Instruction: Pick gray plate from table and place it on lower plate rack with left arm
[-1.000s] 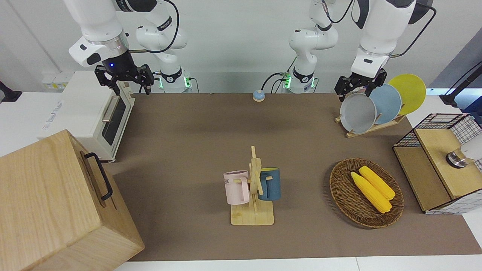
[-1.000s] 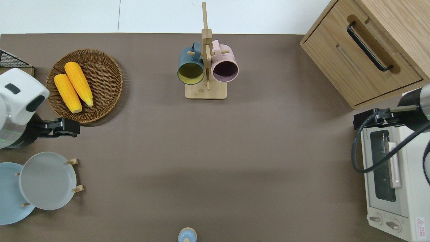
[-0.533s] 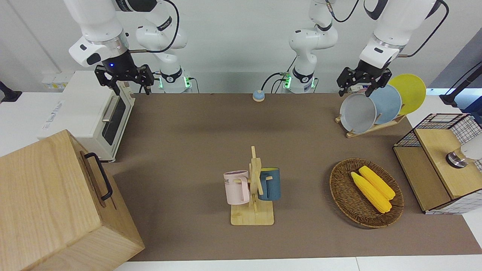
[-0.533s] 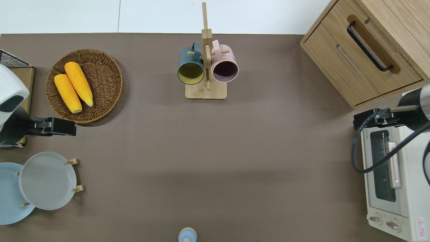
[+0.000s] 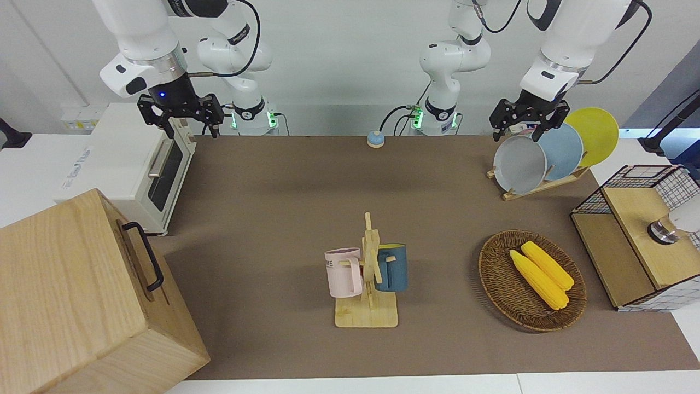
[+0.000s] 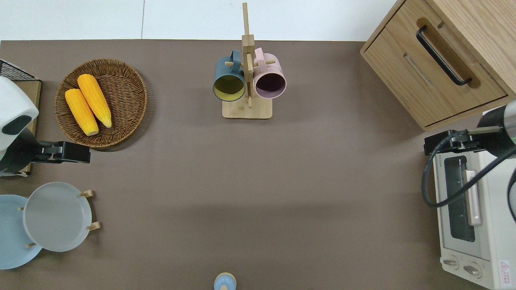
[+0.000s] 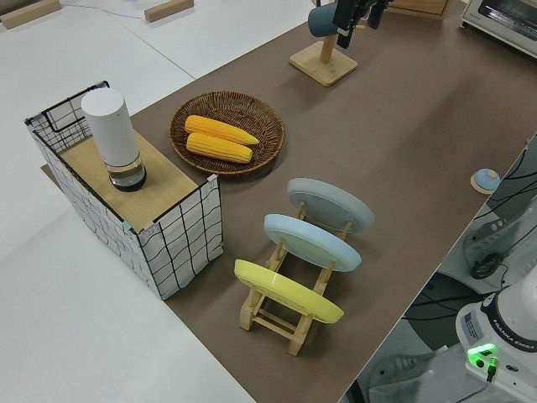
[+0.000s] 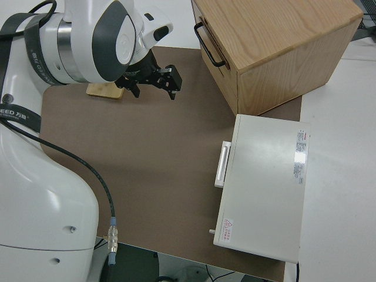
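Left gripper is not holding gray plate.

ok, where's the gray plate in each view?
Front: gray plate on the lower plate rack, toward the left arm's end.
Overhead: gray plate at the lower left, overlapping the light blue plate.
Left side: gray plate, first on the rack.
Right side: not in it.
Shared landmark: wicker basket with corn.
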`<act>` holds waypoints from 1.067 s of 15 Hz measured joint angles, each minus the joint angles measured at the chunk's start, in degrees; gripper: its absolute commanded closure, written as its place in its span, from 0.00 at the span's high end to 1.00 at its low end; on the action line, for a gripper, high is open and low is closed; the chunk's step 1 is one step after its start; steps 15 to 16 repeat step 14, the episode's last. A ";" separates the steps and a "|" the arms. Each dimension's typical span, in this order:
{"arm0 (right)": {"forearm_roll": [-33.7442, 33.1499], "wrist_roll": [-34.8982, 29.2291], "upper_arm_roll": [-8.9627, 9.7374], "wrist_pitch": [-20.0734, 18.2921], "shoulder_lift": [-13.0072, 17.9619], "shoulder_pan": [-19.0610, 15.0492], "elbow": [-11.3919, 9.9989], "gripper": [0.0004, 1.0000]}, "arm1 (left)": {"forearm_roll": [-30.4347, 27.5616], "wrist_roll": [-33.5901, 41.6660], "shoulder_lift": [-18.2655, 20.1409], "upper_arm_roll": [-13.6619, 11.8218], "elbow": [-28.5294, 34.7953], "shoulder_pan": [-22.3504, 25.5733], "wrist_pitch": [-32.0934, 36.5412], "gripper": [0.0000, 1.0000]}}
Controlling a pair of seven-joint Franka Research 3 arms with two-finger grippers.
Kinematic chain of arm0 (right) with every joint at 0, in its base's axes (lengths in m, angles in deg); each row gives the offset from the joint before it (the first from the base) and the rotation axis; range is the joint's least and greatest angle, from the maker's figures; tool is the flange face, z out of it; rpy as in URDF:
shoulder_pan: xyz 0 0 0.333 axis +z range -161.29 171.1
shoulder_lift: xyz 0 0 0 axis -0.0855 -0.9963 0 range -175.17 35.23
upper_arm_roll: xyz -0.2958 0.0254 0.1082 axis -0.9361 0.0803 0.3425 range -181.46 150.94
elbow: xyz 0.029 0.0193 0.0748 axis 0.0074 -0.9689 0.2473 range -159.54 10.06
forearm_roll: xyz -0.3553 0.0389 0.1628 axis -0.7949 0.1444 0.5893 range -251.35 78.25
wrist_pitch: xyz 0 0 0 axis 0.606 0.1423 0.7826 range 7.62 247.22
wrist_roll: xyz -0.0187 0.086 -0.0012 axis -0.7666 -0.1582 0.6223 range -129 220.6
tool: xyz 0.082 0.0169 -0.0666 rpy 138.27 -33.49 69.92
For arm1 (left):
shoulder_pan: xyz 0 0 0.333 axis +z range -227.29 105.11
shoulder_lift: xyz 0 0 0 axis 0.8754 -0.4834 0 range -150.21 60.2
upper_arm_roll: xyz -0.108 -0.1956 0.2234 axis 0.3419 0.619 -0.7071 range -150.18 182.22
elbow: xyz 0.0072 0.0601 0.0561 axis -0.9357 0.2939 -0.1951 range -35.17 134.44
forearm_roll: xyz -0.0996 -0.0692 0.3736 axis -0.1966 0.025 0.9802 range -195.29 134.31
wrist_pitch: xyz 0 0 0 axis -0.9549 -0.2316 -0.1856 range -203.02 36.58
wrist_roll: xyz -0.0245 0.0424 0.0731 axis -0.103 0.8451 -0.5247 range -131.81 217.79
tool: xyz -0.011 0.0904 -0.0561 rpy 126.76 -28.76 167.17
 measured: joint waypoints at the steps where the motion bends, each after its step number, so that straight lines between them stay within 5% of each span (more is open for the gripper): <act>1: 0.00 0.00 0.00 0.00 0.00 0.00 0.00 0.98 | 0.04 0.01 -0.02 0.02 0.00 0.00 0.00 1.00; 5: 0.00 0.00 0.00 0.00 0.00 0.00 0.00 0.98 | 0.09 0.08 -0.40 -0.54 0.00 -0.57 0.00 1.00; 10: 0.00 0.00 0.00 0.00 0.00 0.00 0.00 0.98 | 0.09 0.31 -0.78 -6.67 0.00 -6.26 0.02 1.00; 16: 0.00 0.00 0.00 0.00 0.00 0.00 0.00 0.98 | 0.10 1.11 -0.78 -6.82 0.00 -6.54 0.08 1.00</act>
